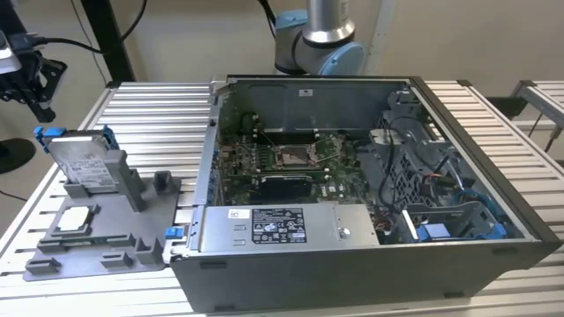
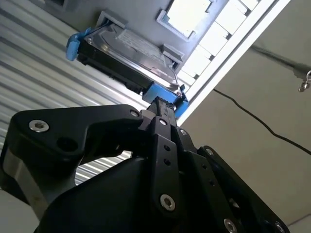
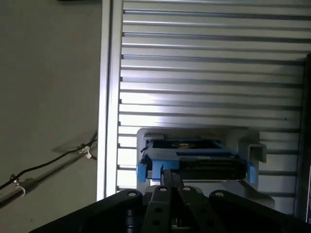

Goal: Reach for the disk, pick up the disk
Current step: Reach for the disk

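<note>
disk [image 1: 84,162] upright in grey stand [image 1: 97,254], blue bracket [image 1: 42,135] on disk's edges, gripper [image 2: 163,103] above disk — not touching, clenched on nothing, open computer case [image 1: 352,281] beside disk

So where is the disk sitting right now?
The disk stands on edge in a grey holder at the exterior view's left. The holder is on the slatted table, just beside the open computer case.

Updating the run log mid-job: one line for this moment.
phase: reach | claw: shut, short of disk, aimed at its blue bracket | disk: on edge in grey stand, not held
</note>
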You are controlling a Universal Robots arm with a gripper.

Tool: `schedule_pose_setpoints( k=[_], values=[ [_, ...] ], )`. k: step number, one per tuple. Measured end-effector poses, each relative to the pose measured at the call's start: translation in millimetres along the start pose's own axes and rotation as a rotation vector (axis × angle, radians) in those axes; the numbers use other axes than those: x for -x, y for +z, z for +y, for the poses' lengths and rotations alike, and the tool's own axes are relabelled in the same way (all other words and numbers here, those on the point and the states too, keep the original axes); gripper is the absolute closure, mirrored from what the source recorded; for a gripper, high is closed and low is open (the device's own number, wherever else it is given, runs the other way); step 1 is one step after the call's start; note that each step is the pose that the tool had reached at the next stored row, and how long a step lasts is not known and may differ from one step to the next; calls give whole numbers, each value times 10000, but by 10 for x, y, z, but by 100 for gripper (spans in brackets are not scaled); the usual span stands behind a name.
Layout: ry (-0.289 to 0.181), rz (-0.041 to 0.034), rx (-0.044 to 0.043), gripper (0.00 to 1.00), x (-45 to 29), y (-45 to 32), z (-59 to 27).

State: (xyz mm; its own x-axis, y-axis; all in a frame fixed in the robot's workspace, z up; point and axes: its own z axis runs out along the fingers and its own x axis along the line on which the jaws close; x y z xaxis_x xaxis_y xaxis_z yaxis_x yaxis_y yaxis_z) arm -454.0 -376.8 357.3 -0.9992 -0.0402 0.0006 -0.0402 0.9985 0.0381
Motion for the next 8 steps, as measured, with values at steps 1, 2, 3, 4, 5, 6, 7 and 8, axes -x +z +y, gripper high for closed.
schedule_pose_setpoints(
  k=[1, 2, 3, 4, 5, 6, 7, 8],
  values=[
    [-158, 6, 0, 100, 0, 0, 0],
    [-313, 10, 1, 100, 0, 1, 0],
    [-485, 16, 1, 100, 0, 2, 0],
    [-649, 23, 1, 100, 0, 1, 0],
    [-837, 30, 0, 100, 0, 1, 0],
    [-1015, 38, -1, 100, 0, 1, 0],
    [-1184, 44, -1, 100, 0, 1, 0],
    [-1375, 51, -2, 100, 0, 1, 0]
  ],
)
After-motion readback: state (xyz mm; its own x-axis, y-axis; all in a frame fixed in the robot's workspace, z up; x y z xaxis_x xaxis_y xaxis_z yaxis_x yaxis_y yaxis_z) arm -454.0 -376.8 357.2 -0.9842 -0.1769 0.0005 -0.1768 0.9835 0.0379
